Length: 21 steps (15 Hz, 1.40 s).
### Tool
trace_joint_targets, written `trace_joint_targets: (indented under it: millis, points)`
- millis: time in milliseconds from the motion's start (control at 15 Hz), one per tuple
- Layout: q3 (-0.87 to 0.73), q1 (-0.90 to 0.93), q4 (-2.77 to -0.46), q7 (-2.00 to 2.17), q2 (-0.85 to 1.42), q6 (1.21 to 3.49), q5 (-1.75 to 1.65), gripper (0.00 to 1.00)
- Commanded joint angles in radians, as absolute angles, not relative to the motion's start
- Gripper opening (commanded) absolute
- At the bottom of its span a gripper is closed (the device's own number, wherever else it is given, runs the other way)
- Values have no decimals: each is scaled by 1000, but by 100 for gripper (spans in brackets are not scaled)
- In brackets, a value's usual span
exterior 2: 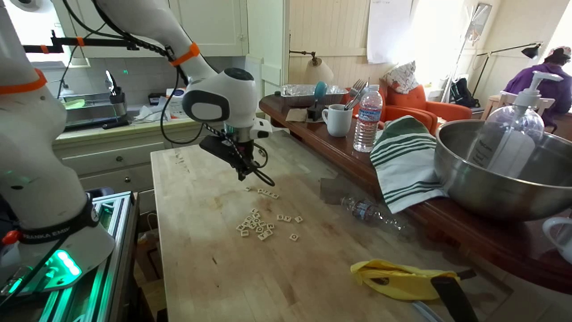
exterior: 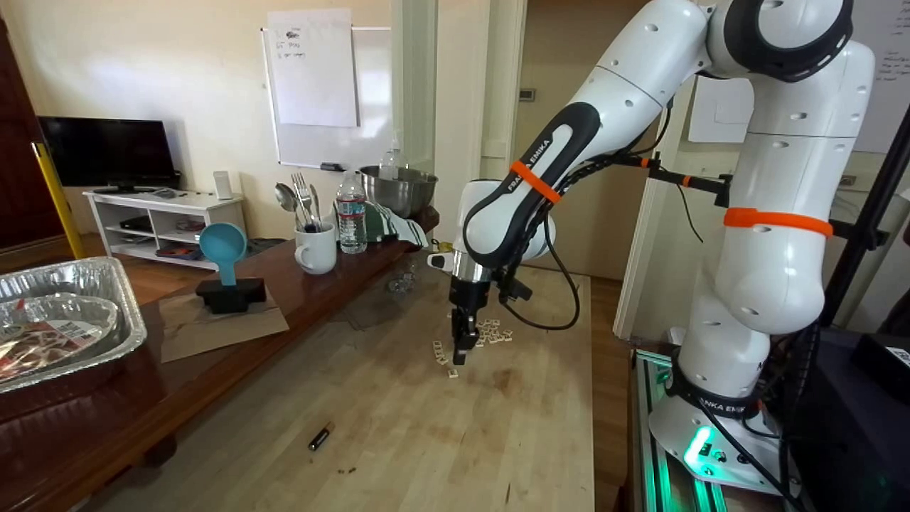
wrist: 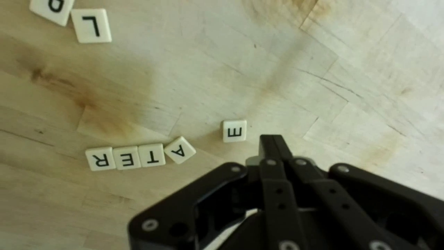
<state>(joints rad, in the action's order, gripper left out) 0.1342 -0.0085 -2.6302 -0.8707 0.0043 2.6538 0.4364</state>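
Over the light wooden tabletop (exterior 2: 250,277), we see the gripper (wrist: 273,139) with its two fingers pressed together, nothing between them. In both exterior views we find it raised, touching none of the letter tiles. In the wrist view its tips show just beside a lone E tile (wrist: 234,131), the nearest thing to them. Near that, we read a row of tiles (wrist: 126,157) marked R, E and T, touching side by side, with an A tile (wrist: 180,150) turned askew at its end.
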Motion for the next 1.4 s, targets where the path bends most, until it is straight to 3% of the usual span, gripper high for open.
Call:
trace_joint_targets:
  millis: [0,867,1333]
  points:
    - [117,31,-2663,-748,8,2738,472,0]
    - [122,48,-2688,-483,130,2963,422,0]
    - [19,60,-2672,-357,130,2862,-87,0]
